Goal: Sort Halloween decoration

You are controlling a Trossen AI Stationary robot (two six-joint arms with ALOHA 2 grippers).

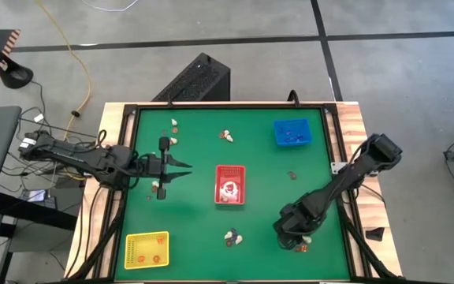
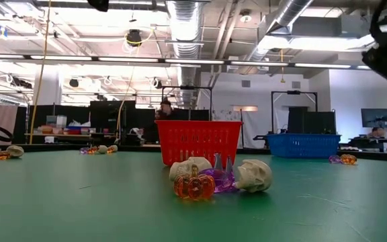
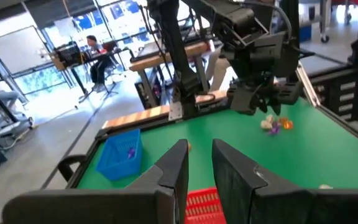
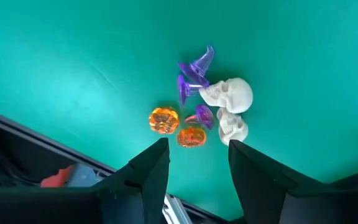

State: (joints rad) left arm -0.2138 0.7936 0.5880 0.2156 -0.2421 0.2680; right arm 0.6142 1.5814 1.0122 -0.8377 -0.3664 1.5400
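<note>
Right gripper (image 4: 194, 162) hangs over a cluster of trinkets (image 4: 204, 112) near the bench's front right corner — jaws apart, holding nothing. Skulls, pumpkins and purple hats sit touching each other there. Risk: closing here likely catches two pieces or knocks neighbours aside. Left gripper (image 1: 181, 167) sits left of the red tray (image 1: 229, 184), jaws nearly together; can't tell if it holds anything. More trinkets lie scattered across the bench (image 1: 195, 229).

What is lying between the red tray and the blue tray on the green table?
In the high view, the stretch from the red plastic tray to the blue plastic tray is bare green mat.
</note>
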